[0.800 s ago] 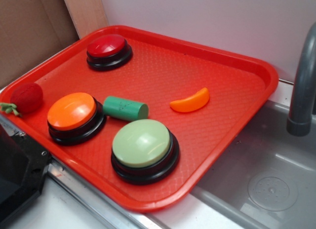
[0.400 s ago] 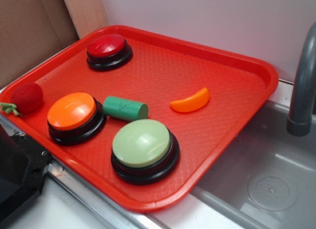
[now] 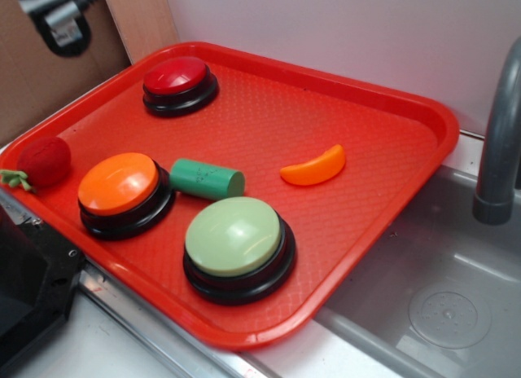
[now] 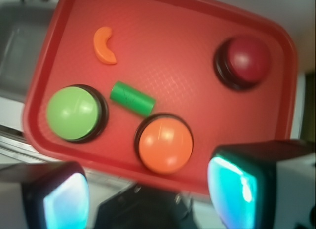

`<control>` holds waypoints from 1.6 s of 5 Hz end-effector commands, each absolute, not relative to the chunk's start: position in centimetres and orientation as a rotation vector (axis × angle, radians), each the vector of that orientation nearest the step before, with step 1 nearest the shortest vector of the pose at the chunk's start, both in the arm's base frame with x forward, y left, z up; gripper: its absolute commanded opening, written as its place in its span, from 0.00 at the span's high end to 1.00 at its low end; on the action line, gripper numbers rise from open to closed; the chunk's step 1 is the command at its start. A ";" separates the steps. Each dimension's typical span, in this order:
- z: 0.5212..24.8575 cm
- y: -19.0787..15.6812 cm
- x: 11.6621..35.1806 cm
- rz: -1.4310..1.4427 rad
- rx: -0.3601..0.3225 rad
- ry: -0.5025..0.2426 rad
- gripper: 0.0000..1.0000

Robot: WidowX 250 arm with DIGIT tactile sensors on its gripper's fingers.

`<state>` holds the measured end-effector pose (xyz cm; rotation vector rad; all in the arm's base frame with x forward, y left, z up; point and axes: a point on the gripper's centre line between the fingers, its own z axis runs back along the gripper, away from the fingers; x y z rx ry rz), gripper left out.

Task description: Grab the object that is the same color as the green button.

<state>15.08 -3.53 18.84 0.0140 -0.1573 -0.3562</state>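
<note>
One cylinder [image 4: 132, 97], ungrasped.
Tool [image 4: 148, 194] open, empty; orange button [image 4: 165, 143] just beside the cylinder may block a finger.

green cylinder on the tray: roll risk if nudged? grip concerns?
The green cylinder lies on its side on the red tray, so a sideways nudge would probably roll it. It looks solid and stiff, likely light. Its smooth curved surface may slip; closing across the round sides seems safest. The end effector is open, well above.
</note>
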 end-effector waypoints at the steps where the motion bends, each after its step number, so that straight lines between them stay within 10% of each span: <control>1: 13.6 -4.4 17.9 -0.828 0.037 -0.345 0.00; 7: 3.0 -5.6 21.3 -1.103 -0.022 -0.237 0.00; 8: 3.1 -5.7 21.6 -1.110 -0.018 -0.246 0.23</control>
